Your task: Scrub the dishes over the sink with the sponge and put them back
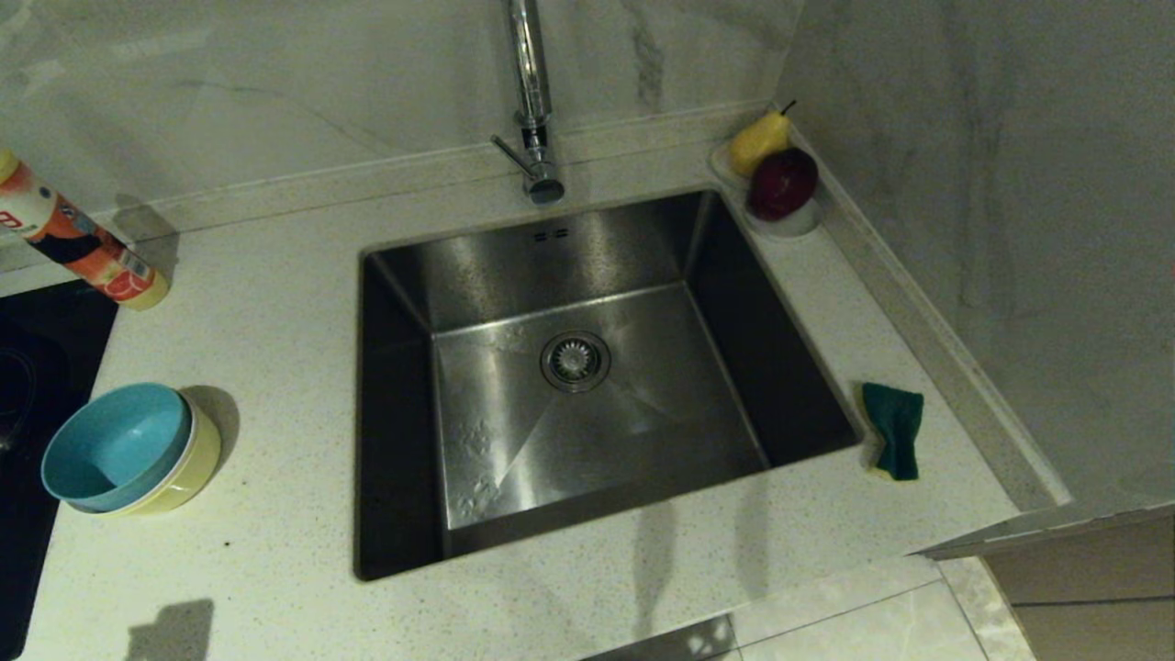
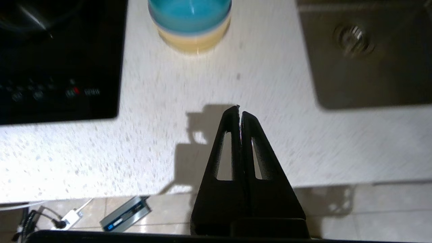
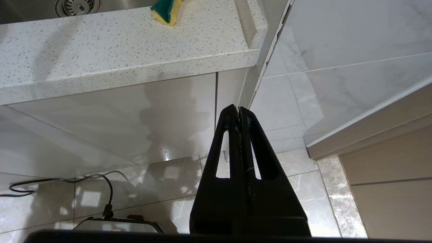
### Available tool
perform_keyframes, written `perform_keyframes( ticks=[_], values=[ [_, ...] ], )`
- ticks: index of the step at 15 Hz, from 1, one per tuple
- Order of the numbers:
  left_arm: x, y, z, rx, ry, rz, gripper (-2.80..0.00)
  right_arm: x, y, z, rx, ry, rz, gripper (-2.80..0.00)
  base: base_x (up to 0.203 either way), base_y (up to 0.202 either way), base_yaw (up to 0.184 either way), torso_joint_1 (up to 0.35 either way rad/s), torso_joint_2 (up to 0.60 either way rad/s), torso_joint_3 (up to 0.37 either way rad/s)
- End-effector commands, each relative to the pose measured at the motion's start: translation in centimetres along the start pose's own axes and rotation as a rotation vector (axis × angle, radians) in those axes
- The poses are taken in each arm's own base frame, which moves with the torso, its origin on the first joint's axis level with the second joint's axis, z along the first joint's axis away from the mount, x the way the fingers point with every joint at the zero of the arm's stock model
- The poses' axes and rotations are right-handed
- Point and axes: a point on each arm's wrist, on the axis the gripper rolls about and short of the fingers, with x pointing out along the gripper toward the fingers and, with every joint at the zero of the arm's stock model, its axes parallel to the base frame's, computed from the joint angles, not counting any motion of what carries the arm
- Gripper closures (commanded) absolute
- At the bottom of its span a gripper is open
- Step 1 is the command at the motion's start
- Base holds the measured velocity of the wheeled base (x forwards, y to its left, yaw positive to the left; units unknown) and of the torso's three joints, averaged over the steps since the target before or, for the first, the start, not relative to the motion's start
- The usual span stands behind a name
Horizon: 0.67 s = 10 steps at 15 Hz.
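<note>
You have two stacked bowls (image 1: 128, 450) showing, blue in yellow, left of one sink (image 1: 587, 386), one sponge (image 1: 895, 430) at its right rim, and left gripper (image 2: 240, 109) and right gripper (image 3: 238, 109) both pinched together, empty.

text: none legible | bottle (image 1: 83, 243), far left on counter (image 1: 275, 367): orange-and-white label, print too small to read | cooktop (image 2: 50, 67) panel: marks blurred, unreadable
</note>
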Motion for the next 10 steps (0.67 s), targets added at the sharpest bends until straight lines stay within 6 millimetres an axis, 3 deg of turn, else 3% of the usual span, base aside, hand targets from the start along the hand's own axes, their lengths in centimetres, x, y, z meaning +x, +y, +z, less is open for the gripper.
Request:
perform_keyframes(
  ticks=[1, 5, 10],
  values=[
    [0.9, 0.0, -2.9, 0.044, 0.045, 0.002, 0.0, 0.0, 0.0, 0.0, 0.0, 0.0, 0.0, 0.0, 0.0, 0.0, 0.0, 0.0, 0.0, 0.0],
    [2.8, -0.1, -4.7, 0.121, -0.088, -0.004, 0.0, 0.0, 0.0, 0.0, 0.0, -0.002, 0.0, 0.0, 0.0, 0.0, 0.0, 0.0, 0.0, 0.0],
    [2.7, -0.3, -4.6, 0.104, -0.107, -0.089, 0.0, 0.0, 0.0, 0.0, 0.0, 0.001, 0.0, 0.0, 0.0, 0.0, 0.0, 0.0, 0.0, 0.0]
  ],
)
